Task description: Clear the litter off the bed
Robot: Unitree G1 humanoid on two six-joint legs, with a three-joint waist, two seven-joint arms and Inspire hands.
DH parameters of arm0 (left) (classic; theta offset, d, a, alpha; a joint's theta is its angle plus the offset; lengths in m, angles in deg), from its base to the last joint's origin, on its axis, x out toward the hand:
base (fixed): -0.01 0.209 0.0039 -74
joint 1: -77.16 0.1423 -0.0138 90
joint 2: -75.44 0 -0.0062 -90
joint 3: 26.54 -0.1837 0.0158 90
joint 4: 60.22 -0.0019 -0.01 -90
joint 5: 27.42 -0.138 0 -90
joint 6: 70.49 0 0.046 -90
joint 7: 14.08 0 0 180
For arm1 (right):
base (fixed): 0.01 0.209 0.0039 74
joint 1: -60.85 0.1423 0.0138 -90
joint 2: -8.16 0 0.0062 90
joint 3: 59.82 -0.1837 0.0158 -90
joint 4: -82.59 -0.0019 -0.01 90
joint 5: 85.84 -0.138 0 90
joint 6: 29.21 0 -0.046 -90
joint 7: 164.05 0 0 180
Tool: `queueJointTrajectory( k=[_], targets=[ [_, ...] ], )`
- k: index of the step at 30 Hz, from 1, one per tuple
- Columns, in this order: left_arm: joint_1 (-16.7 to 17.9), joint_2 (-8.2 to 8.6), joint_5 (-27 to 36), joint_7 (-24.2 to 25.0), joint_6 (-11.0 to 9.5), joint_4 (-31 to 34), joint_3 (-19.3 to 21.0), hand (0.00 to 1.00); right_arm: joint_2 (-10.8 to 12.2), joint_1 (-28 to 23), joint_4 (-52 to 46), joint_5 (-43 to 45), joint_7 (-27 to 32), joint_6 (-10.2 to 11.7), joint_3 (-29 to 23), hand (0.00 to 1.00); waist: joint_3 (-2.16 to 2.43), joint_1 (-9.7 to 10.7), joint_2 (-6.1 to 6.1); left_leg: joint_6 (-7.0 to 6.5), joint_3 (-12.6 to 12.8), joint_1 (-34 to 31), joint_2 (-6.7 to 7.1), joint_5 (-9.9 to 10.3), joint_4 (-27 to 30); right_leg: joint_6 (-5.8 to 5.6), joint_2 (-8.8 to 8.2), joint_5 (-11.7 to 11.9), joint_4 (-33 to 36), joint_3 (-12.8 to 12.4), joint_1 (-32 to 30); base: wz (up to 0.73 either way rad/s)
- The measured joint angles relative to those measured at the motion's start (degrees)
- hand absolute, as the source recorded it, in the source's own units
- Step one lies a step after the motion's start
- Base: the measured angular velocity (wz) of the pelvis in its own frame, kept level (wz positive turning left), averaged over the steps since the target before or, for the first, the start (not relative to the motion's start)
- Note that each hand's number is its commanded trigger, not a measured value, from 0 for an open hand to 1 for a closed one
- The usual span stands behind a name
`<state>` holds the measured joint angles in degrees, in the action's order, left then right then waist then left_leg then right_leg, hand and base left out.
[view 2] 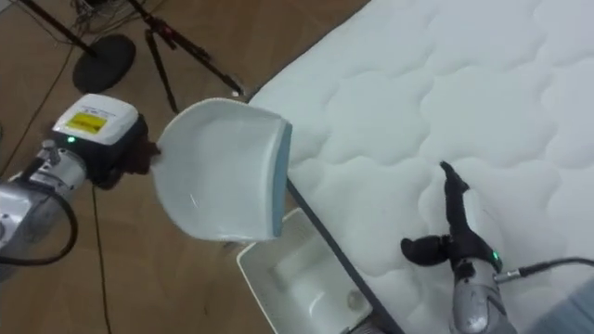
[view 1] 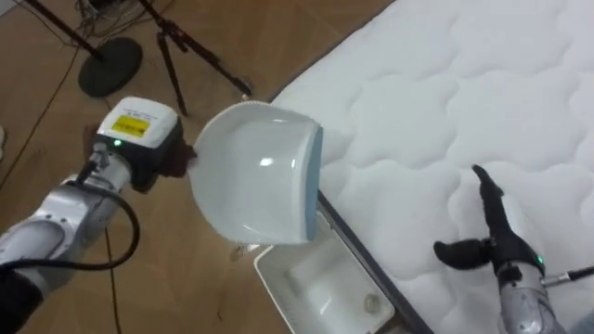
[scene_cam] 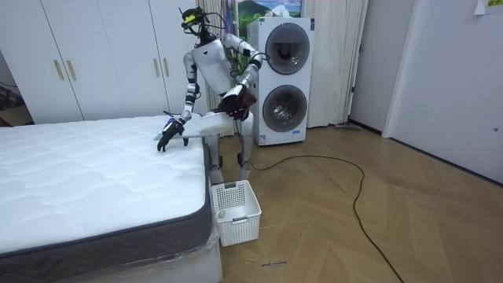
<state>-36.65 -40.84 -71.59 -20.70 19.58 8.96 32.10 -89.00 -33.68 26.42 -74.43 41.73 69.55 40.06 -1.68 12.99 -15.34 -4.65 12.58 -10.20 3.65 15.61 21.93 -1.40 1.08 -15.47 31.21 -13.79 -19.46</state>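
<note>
The left hand (view 1: 178, 158) is closed round the back of a white dustpan (view 1: 260, 176), which hangs in the air just to that hand's right, above the white basket (view 1: 311, 292) on the floor. The right hand (view 1: 490, 243) lies on the bed (view 1: 445, 83) with straight fingers (idle, I judge). Tipped off-centre, the dustpan could spill whatever it carries past the basket's rim; a slack grip could drop it.
</note>
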Motion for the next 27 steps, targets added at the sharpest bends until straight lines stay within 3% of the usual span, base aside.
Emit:
queueJointTrajectory(
  k=[3, 4, 6, 7, 9, 10, 11, 12, 13, 14, 15, 16, 17, 18, 19, 21, 23, 25, 27],
  targets=[
    [3.2, 0.0, 3.4, -1.6, -0.5, 4.3, 4.6, 1.0, 0.7, -2.5, -2.7, -0.3, 0.8, -0.8, -1.8, 0.0, 0.95, -0.9, 1.49, -0.04, 0.2, 2.3, 0.08, 0.0, -1.4, -0.22, 0.04, 0.4, -1.5, -0.3, 1.8, -0.28],
    [4.9, 0.01, 3.7, -1.8, -0.7, 6.0, 6.2, 1.0, 1.0, -3.2, -3.7, -0.3, 1.3, -0.7, -2.5, 0.0, 1.21, -1.0, 2.52, -0.03, 1.1, 3.9, 0.01, 0.0, -2.2, -0.19, 0.14, 0.5, -1.7, -0.5, 2.7, -0.42],
    [7.4, 0.24, 3.6, -1.8, -1.2, 8.0, 7.9, 1.0, 1.3, -4.0, -4.0, -0.3, 1.5, -0.9, -2.7, 0.0, 1.31, -1.5, 4.02, -0.01, 2.1, 6.4, -0.36, 0.0, -3.0, 0.0, 0.6, 1.0, -2.6, -0.6, 4.6, -0.66],
    [9.0, 0.93, 3.6, -1.9, -1.4, 8.5, 9.3, 1.0, 1.6, -4.1, -4.4, -0.3, 1.5, -1.3, -2.7, 0.0, 1.36, -2.8, 4.8, -0.01, 3.5, 7.6, -0.85, 0.0, -3.5, 0.45, 0.94, 2.0, -3.1, 0.7, 4.7, -1.13],
    [11.2, 2.92, 3.6, -2.1, -1.2, 8.6, 11.2, 1.0, 1.9, -4.0, -5.3, -0.3, 1.4, -1.4, -2.6, 0.0, 1.14, -4.3, 5.48, -0.03, 4.3, 8.7, -1.43, 0.0, -3.8, 1.39, 0.58, 3.8, -4.3, 5.2, 4.6, -1.2],
    [12.7, 4.17, 3.6, -2.5, -0.9, 8.6, 11.8, 1.0, 2.4, -3.8, -5.4, -0.3, 1.1, -1.5, -2.5, 0.0, 1.01, -4.4, 6.06, -0.03, 4.7, 9.4, -1.51, 0.0, -4.2, 2.12, -0.15, 4.9, -4.6, 9.3, 4.4, -0.87],
    [13.4, 4.81, 3.6, -2.7, -1.0, 8.6, 12.1, 1.0, 2.7, -3.8, -5.4, -0.3, 1.0, -1.5, -2.5, 0.0, 0.8, -4.6, 6.44, -0.03, 5.0, 9.9, -1.52, 0.0, -4.5, 2.49, -0.23, 5.4, -4.8, 10.5, 4.4, -1.18],
    [14.9, 6.0, 3.7, -3.1, -1.1, 8.9, 12.8, 1.0, 3.2, -3.8, -5.4, -0.4, 0.7, -1.9, -2.2, 0.0, 0.85, -5.4, 6.85, -0.03, 6.7, 10.3, -2.08, 0.0, -5.1, 3.02, 0.08, 7.1, -6.2, 12.1, 4.2, -1.31],
    [16.5, 6.27, 4.1, -3.6, -1.7, 9.8, 13.4, 1.0, 3.9, -3.7, -5.5, -0.6, 0.4, -2.4, -2.1, 0.0, 0.93, -6.1, 6.75, -0.05, 9.8, 10.4, -3.38, 0.0, -7.3, 3.91, 0.18, 9.5, -8.3, 15.7, 4.4, -1.48],
    [16.8, 6.81, 4.0, -4.1, -2.0, 9.8, 13.4, 1.0, 4.8, -3.9, -5.5, -1.4, 0.2, -2.9, -2.2, 0.0, 0.83, -6.7, 7.71, -0.05, 14.1, 10.7, -4.01, 0.0, -8.6, 3.94, -1.15, 7.8, -4.9, 20.1, 4.0, -1.1],
    [17.0, 7.55, 4.0, -4.2, -1.9, 9.8, 13.4, 1.0, 4.9, -4.0, -5.5, -1.8, 0.2, -3.1, -2.1, 0.0, 0.9, -6.9, 8.11, -0.02, 15.6, 11.0, -4.09, 0.0, -8.8, 3.64, -2.06, 6.2, -2.3, 21.6, 4.2, -1.0],
    [17.9, 9.25, 4.2, -4.5, -1.9, 10.3, 13.5, 1.0, 4.8, -4.0, -5.9, -2.1, 0.0, -3.3, -2.1, 0.0, 0.91, -7.9, 8.68, 0.04, 19.1, 11.8, -4.1, 0.0, -9.3, 2.72, -4.52, 3.0, 1.9, 23.5, 5.3, -1.08],
    [18.6, 10.65, 4.9, -4.6, -2.0, 10.8, 13.5, 1.0, 4.9, -3.9, -6.3, -2.5, 0.1, -3.1, -2.0, 0.0, 1.03, -9.0, 9.15, 0.22, 21.4, 12.3, -4.09, 0.1, -9.3, 0.86, -6.55, 0.9, 3.6, 23.4, 7.0, -1.1],
    [18.6, 11.22, 5.2, -4.6, -2.1, 10.8, 13.5, 1.0, 5.0, -3.7, -6.3, -2.6, 0.0, -2.8, -1.7, 0.0, 1.06, -9.1, 9.48, 0.28, 22.0, 12.3, -4.03, 0.1, -9.1, 0.1, -7.19, 0.2, 3.2, 23.0, 7.9, -0.8],
    [18.6, 12.24, 6.5, -4.6, -2.1, 10.8, 13.8, 1.0, 5.2, -3.4, -6.3, -3.1, -0.3, -2.2, -1.1, 0.0, 0.94, -8.9, 10.37, 0.51, 22.0, 11.8, -4.0, 0.0, -8.0, 0.05, -6.96, -0.5, 0.2, 21.6, 8.7, -0.49],
    [18.8, 13.81, 7.9, -4.6, -2.1, 10.7, 14.3, 1.0, 5.2, -3.4, -6.4, -4.4, -0.4, -1.9, 0.1, 0.0, 0.98, -8.9, 11.52, 0.66, 21.3, 11.0, -4.26, -0.1, -6.8, 1.22, -6.56, -0.8, -1.8, 21.4, 8.7, -0.5],
    [20.1, 15.53, 10.6, -4.6, -2.3, 10.9, 14.5, 1.0, 5.2, -3.5, -7.1, -4.4, -0.8, -1.9, 1.5, 0.0, 0.95, -9.2, 11.85, 1.21, 17.0, 10.3, -5.05, 0.3, -4.7, 2.79, -4.91, -0.2, -3.1, 19.6, 9.1, -0.58],
    [21.2, 17.13, 11.8, -4.6, -3.1, 10.9, 14.6, 1.0, 5.3, -4.1, -8.0, -4.3, -1.2, -1.7, 2.0, 0.0, 1.14, -8.3, 12.15, 1.61, 14.7, 10.2, -5.44, 0.7, -3.5, 3.37, -4.03, 0.0, -3.4, 18.8, 9.4, -0.35],
    [21.8, 18.67, 12.2, -4.6, -3.8, 10.9, 14.6, 1.0, 5.3, -4.4, -8.0, -4.3, -2.5, -1.3, 2.1, 0.0, 1.42, -8.0, 12.71, 2.17, 13.9, 10.0, -6.23, 1.2, -2.0, 3.79, -3.03, -0.1, -3.2, 18.0, 9.4, -0.35]
  ],
)
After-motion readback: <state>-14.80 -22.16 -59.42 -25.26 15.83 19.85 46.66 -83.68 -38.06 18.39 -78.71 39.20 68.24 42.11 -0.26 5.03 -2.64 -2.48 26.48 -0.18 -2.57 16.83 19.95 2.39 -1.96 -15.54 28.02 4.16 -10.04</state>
